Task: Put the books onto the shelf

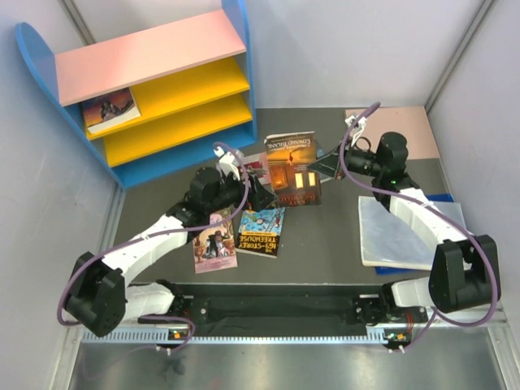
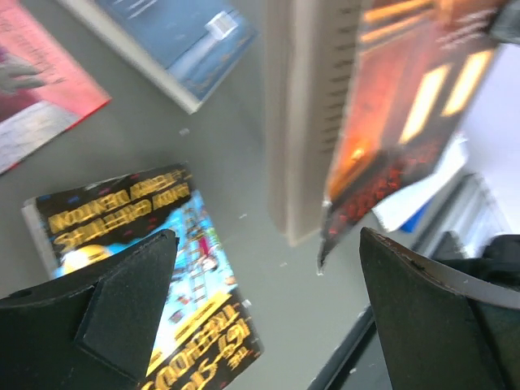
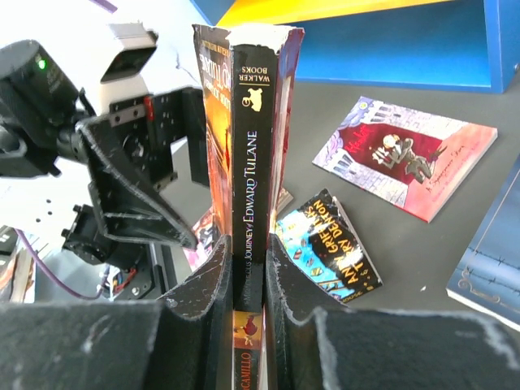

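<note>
Dark grey tabletop [image 1: 325, 240], pale bluish enclosure walls [image 1: 341, 49], soft even light

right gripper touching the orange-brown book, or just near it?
Touching. Right wrist view: both fingers of the right gripper press flat against the spine of the orange-brown book, one on each side, no gap visible.

Robotics lab test cell: pale panel walls [image 1: 341, 49] on metal framing [image 1: 459, 53] enclose a dark grey tabletop [image 1: 325, 240]; a perforated mounting rail [image 1: 268, 334] with loose purple cabling [image 1: 366, 112] runs along the near edge.
</note>
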